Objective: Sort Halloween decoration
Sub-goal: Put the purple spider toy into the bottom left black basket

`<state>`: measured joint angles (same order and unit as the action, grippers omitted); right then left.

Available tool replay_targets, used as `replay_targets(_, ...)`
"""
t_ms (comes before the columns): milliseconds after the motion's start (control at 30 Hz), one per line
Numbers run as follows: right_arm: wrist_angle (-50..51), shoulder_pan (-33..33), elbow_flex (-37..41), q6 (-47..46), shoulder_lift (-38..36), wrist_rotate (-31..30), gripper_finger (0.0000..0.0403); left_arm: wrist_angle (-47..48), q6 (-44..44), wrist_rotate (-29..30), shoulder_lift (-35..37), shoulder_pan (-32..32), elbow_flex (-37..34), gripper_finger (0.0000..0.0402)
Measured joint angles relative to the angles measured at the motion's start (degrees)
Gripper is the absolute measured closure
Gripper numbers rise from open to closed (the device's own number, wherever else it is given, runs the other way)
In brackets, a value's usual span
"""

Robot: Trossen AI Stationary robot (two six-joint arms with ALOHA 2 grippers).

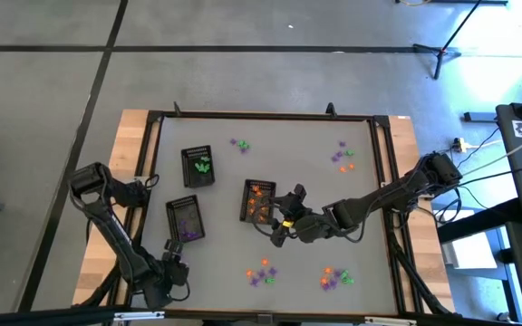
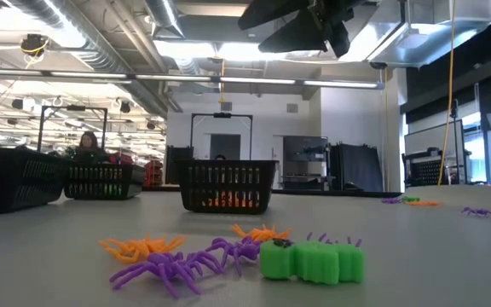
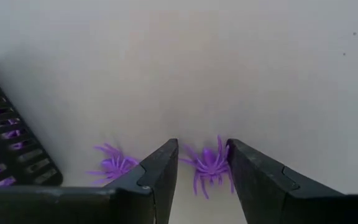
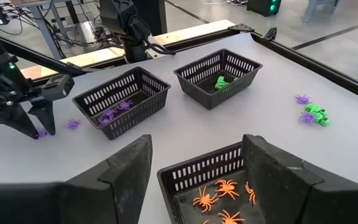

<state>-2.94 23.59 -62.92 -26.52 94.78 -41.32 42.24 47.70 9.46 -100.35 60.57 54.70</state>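
The left end effector (image 3: 202, 163), fingers spread, straddles a purple spider (image 3: 209, 163) on the surface (image 1: 333, 195) just beside the purple-filled tray (image 1: 186, 218). The right end effector (image 4: 194, 163), fingers wide apart and empty, hovers over the orange spiders' tray (image 4: 213, 180), beside that same purple-filled tray.

High view straight down, low view table-level (very near trinkets); both share the orange tray (image 1: 259, 200).
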Motion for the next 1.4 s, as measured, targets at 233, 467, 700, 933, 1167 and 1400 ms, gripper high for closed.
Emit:
replay_targets(233,0.0,0.0,0.0,0.0,0.0,0.0,0.0157,0.21,-0.21,-0.94,0.02,-0.23,0.82,0.0315)
replay_targets(467,-0.01,0.0,-0.02,0.0,0.0,0.0,0.0157,3.55,-4.65,-2.59,-0.42,-1.15,4.92,0.0395)
replay_targets(700,-0.02,0.0,-0.02,0.0,0.0,0.0,0.0157,18.91,-8.66,1.82,-0.32,-2.98,14.15,0.0401)
replay_targets(933,-0.02,0.0,-0.02,0.0,0.0,0.0,0.0157,27.94,-13.55,17.93,4.06,-3.58,17.88,0.0401)
replay_targets(1167,-0.02,0.0,-0.02,0.0,0.0,0.0,0.0157,17.58,-10.68,20.08,23.37,-8.19,2.07,0.0401)
replay_targets(1400,-0.02,0.0,-0.02,0.22,0.0,0.0,0.0157,7.61,-6.49,18.37,38.02,-13.51,-9.8,0.0381)
